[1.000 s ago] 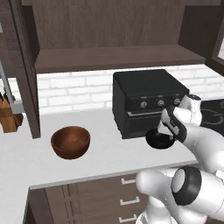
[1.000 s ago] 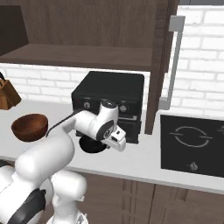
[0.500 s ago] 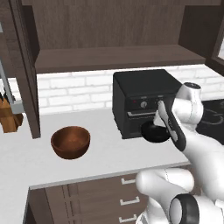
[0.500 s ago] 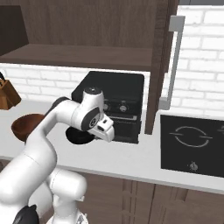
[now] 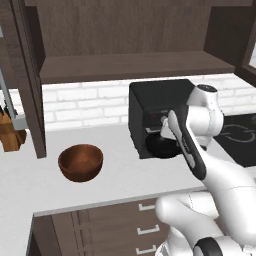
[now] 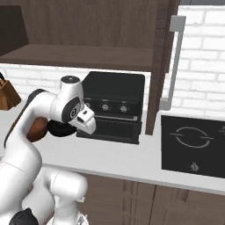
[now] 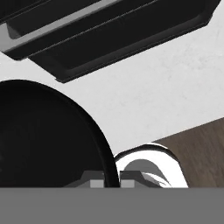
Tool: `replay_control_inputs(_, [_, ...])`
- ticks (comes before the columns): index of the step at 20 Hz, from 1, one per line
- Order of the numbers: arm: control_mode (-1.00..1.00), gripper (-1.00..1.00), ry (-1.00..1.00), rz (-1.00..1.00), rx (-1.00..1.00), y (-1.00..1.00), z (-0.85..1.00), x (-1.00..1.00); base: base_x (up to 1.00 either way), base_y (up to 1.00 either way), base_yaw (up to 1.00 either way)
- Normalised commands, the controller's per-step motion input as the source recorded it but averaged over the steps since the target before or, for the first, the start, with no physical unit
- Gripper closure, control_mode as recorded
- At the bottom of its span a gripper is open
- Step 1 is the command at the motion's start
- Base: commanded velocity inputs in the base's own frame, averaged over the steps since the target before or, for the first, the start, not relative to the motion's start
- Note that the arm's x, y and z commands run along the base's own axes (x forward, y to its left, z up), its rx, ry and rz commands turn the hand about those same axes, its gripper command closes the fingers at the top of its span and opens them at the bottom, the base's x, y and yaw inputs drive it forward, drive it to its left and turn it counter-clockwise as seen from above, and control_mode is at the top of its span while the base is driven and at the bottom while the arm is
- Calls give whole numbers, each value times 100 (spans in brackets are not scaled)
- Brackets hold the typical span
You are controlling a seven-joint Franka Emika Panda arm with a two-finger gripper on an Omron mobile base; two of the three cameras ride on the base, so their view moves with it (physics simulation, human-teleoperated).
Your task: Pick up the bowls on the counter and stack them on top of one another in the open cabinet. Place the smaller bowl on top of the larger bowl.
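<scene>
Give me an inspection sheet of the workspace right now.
Surface: white-grey counter.
Job's things: brown wooden bowl sits on the counter; small black bowl is gripped at its rim, in front of the oven; cabinet shelf holds no bowl.
Clutter: black countertop oven, knife block.
Grippers: gripper shut on the black bowl's rim.
Cables: nothing seen.
Surroundings: brick backsplash, cooktop, drawers.
</scene>
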Motion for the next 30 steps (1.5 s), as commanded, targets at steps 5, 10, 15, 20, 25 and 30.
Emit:
replay_control_inputs(5, [-100,100,-3,0,0,91,23,0,0,0,0])
replay_control_inputs(10, [-100,100,0,0,0,90,13,0,0,0,0])
replay_control_inputs(15, [-100,100,1,0,0,78,10,7,0,0,0])
replay_control_inputs(20, [-100,100,2,0,0,50,6,37,0,0,0])
replay_control_inputs(25, [-100,100,0,0,0,41,0,49,0,0,0])
replay_control_inputs(30, [-100,100,0,0,0,39,-16,12,0,0,0])
